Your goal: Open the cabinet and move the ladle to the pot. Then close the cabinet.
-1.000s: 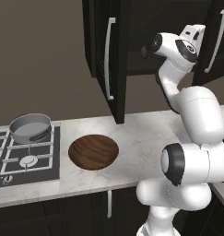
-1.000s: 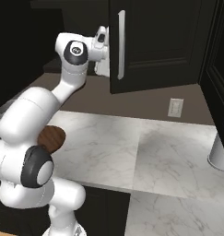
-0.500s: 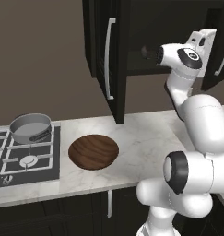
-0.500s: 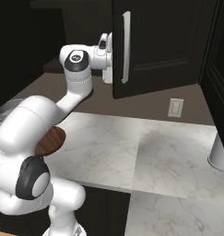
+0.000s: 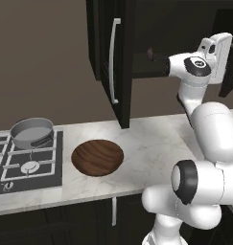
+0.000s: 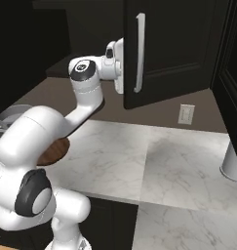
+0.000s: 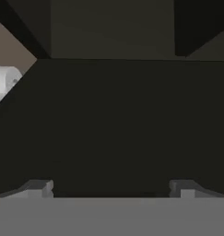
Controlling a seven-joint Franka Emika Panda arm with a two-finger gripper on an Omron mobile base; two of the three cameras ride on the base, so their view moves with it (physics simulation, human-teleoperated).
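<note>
End effector [image 7: 111,186], jaws spread wide and gripping nothing, sits up at the black-brown wall cabinet [image 5: 110,57], whose doors stand swung out. Left of the cabinet, the shallow grey metal pot [image 5: 31,132] rests on the stove; a wide brown wooden dish [image 5: 97,157] lies on the counter [image 5: 151,143] below it. I cannot make out the ladle. The opening step seems to be in hand; next likely calls for reaching inside.

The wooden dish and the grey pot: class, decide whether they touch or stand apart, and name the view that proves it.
Apart. In the left base view the pot sits on the hob, and the wooden dish lies on the marble counter, with a strip of hob and counter plainly between them.
</note>
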